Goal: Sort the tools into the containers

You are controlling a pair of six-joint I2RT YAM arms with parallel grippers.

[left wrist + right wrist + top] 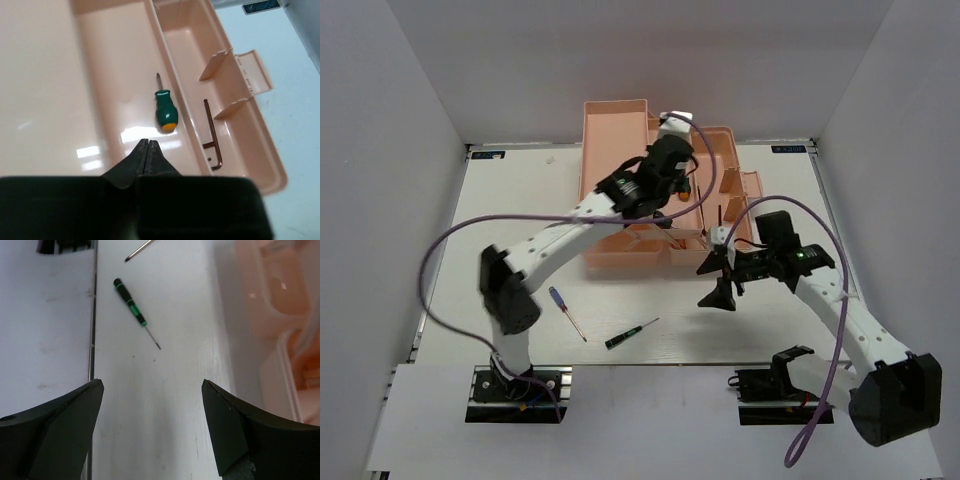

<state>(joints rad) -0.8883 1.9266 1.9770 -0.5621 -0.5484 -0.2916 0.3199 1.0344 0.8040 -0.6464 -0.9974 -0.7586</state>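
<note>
The white tabletop (520, 200) carried the salmon-pink toolbox (610, 140) toward its far side; nearer lay a blue-handled screwdriver (566, 311) and, near it, a black-green screwdriver (630, 334)

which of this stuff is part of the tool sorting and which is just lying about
For the job: green-orange screwdriver, hex key, blue-handled screwdriver, black-green screwdriver, pink toolbox
Just there: purple cable, white table

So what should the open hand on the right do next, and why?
Probably the right hand should shift toward the black-green screwdriver and lower around its handle. Its jaws stand wide open and empty above the table, and that screwdriver lies loose just ahead, not yet in the pink toolbox.
</note>
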